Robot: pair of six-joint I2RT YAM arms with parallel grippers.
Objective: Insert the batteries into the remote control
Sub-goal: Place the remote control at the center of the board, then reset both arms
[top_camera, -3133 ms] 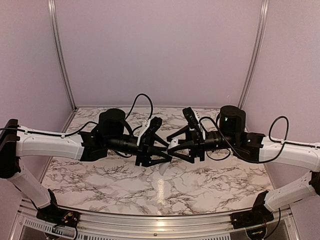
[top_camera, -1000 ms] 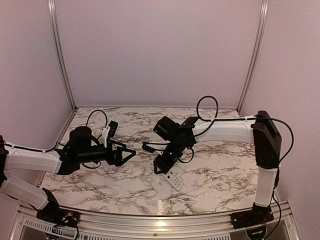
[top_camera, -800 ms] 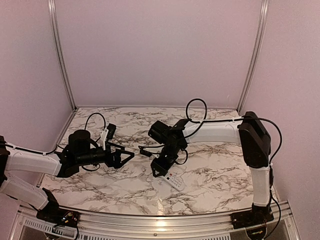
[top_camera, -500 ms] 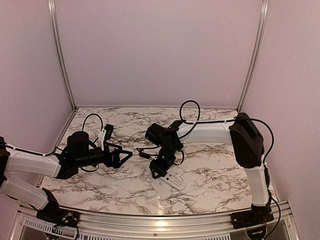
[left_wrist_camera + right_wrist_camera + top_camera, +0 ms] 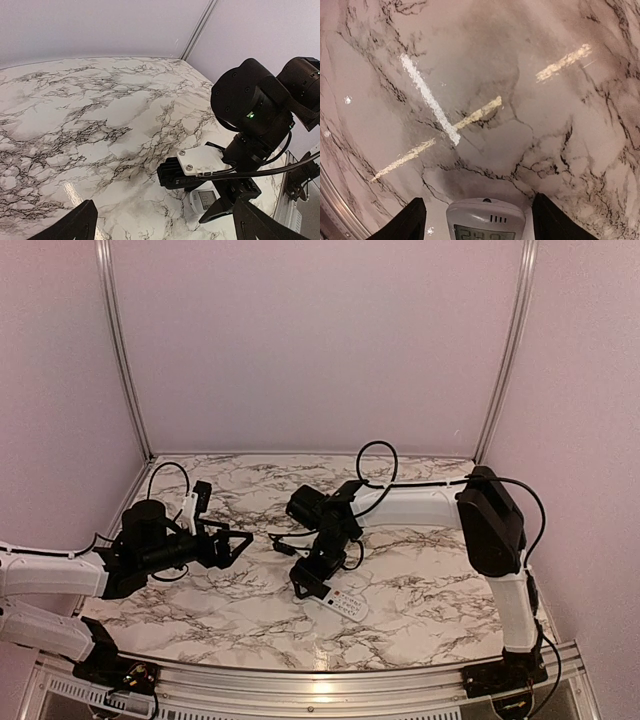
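The remote control (image 5: 345, 605) lies flat on the marble bench (image 5: 430, 580), toward 5 o'clock of its middle, its screen end between the parted, non-gripping fingers of the right pincer (image 5: 306, 584), while the left pincer (image 5: 238, 538) hangs wide open at that pincer's 9 o'clock.

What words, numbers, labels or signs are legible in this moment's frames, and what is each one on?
"24": possibly. These are dark digits on the remote control screen in the right wrist view, cut off by the frame edge, so the reading is uncertain.
Same screen, left wrist view: digits blurred, unreadable.
Remote's buttons, top view: too small to read.
Nothing else in view carries readable text.
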